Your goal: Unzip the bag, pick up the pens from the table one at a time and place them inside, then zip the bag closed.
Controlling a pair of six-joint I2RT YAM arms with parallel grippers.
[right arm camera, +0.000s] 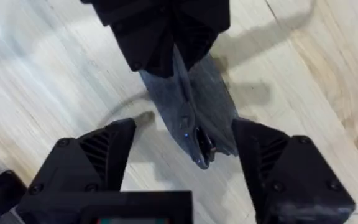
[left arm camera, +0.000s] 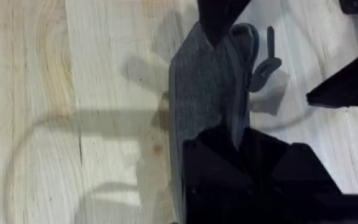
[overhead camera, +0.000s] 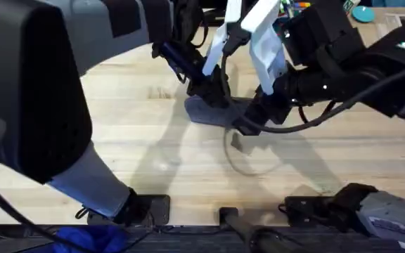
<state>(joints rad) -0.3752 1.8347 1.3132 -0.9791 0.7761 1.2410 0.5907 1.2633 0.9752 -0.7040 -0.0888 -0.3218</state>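
Both arms crowd over the bag [overhead camera: 213,112] on the table [overhead camera: 118,140] — left gripper [left arm camera: 238,158] clenched on it; right gripper [right arm camera: 185,165] spread wide, straddling its end.

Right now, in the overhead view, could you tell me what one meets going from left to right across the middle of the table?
Bare table → left gripper, clamped on one end of the blue-grey bag → right gripper, open around the bag's other end → bare table again.
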